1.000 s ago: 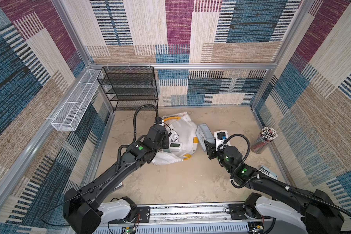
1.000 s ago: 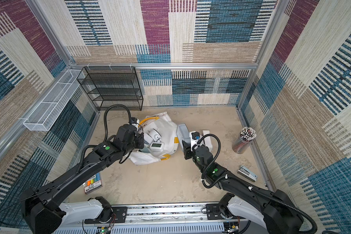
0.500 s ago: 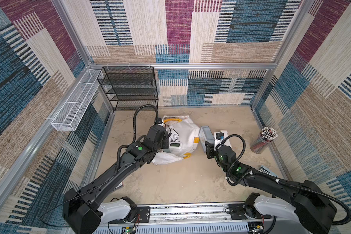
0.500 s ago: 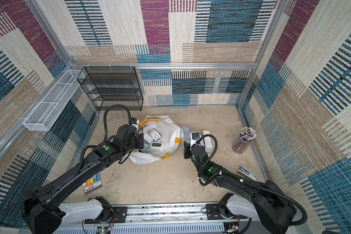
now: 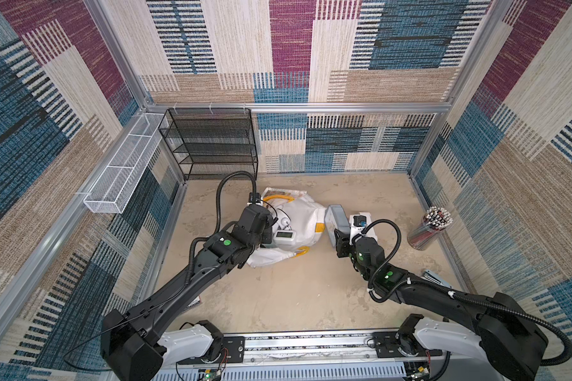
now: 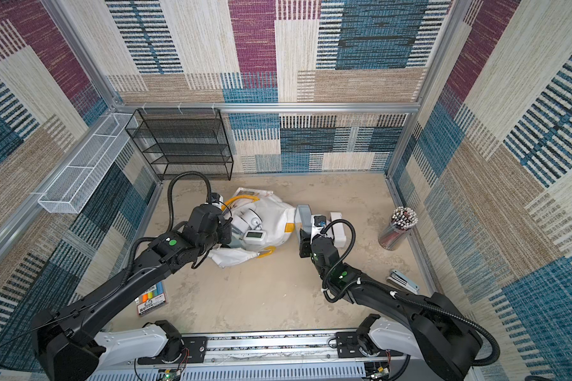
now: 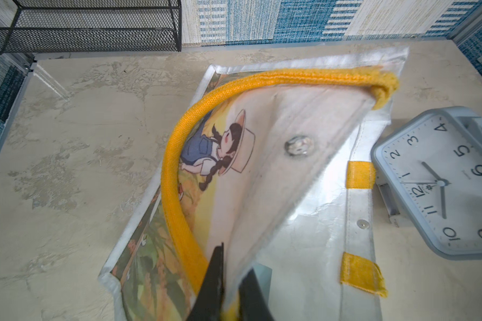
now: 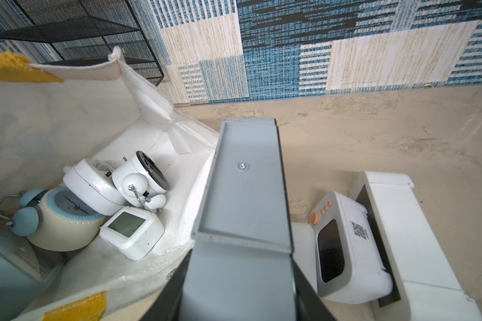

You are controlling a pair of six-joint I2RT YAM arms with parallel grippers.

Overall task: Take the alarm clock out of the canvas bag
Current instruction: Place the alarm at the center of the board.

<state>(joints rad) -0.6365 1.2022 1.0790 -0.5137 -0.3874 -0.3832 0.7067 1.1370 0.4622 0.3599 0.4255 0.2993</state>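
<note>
A grey-blue square alarm clock (image 8: 245, 180) hangs in the right gripper (image 8: 238, 280), whose jaws stand part-way apart and clamp the case on two sides, just outside the mouth of the canvas bag (image 5: 306, 214). The left gripper (image 7: 234, 264) is pinched tight on the bag's white rim beside the yellow handle (image 7: 176, 172), propping the mouth up. From where I stand, the job looks nearly done. The sound course is to carry the clock away from the rim to bare tabletop (image 5: 294, 290), short of the white digital clock with orange buttons (image 8: 342, 244), set it down flat, then let go. A white twin-bell clock (image 8: 142, 178) and others lie inside.
</note>
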